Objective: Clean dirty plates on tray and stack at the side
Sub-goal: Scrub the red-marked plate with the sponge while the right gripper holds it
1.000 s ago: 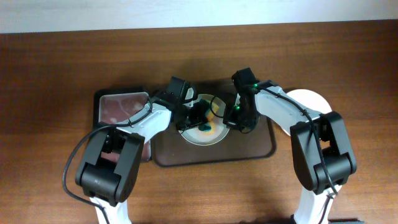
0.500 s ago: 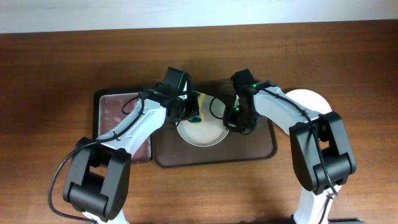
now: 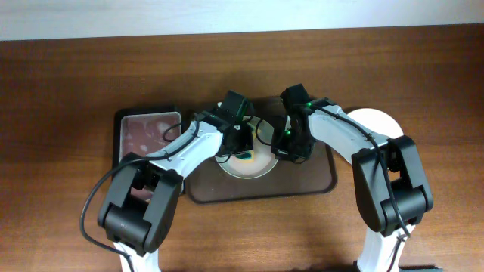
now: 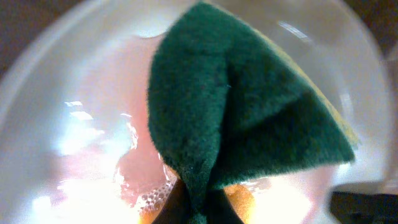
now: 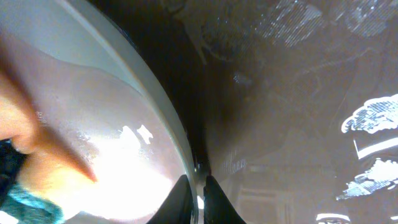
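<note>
One pale, pinkish-white plate (image 3: 249,166) lies on the dark brown tray (image 3: 302,189). My left gripper (image 3: 240,145) is shut on a green and yellow sponge (image 4: 249,112) and presses it on the plate's wet, foamy inside (image 4: 81,124). My right gripper (image 3: 290,149) is shut on the plate's right rim (image 5: 134,71), one finger on each side (image 5: 198,196). A white plate (image 3: 382,121) lies on the table to the right of the tray, partly hidden by my right arm. Whether another plate lies with it does not show.
A smaller black-rimmed sponge tray (image 3: 144,128) with reddish water stands left of the brown tray, partly under my left arm. The brown tray's wet bottom (image 5: 292,93) shows to the right of the plate. Wooden table lies all round.
My left gripper swept the sponge to the plate's upper left, then back toward its middle. The right gripper has kept its hold on the rim without moving.
</note>
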